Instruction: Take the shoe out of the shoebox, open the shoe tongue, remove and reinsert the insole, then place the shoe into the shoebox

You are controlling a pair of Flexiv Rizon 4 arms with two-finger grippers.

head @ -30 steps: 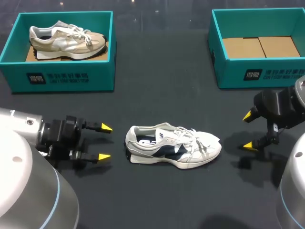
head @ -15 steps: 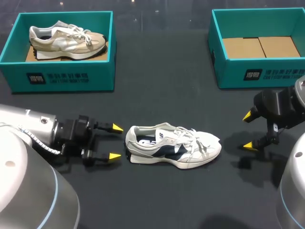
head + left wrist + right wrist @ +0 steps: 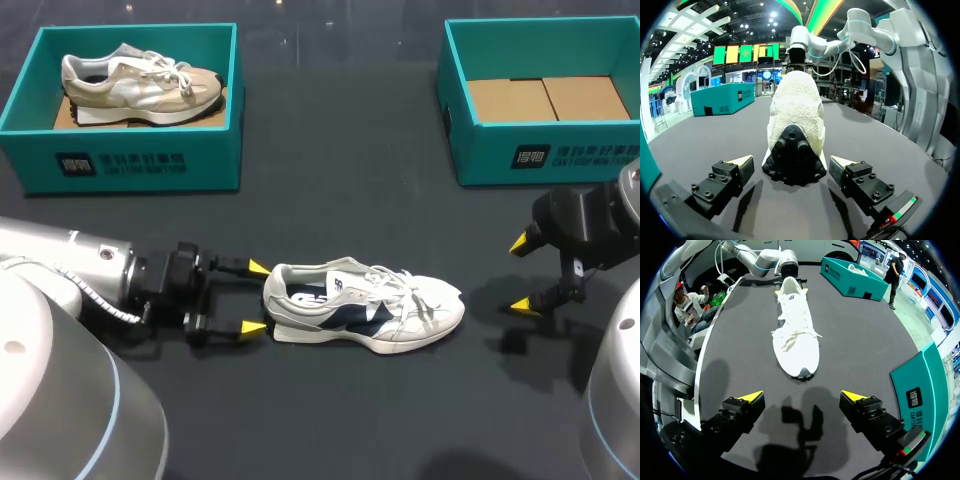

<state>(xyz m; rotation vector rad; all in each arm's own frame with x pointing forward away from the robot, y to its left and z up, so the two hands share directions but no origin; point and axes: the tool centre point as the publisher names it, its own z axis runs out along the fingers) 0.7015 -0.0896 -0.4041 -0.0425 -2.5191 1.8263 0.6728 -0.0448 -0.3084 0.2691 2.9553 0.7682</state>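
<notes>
Straddling the heel of the white shoe [image 3: 365,305], our left end effector [image 3: 255,297] is released, also our right end effector [image 3: 521,275]; a beige shoe [image 3: 140,85] lies in the left shoebox [image 3: 130,165].

This looks like a robot test or demo station. A dark counter [image 3: 340,150] carries a teal box at 11 o'clock [image 3: 130,170] holding a beige shoe [image 3: 140,85], a box at 1 o'clock [image 3: 540,160] and a white shoe [image 3: 365,305] at centre. A left arm [image 3: 90,270] and right arm [image 3: 600,225] flank it.

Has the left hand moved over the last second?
Yes. The left hand has advanced toward the heel of the white and navy sneaker, which lies where it was.
</notes>
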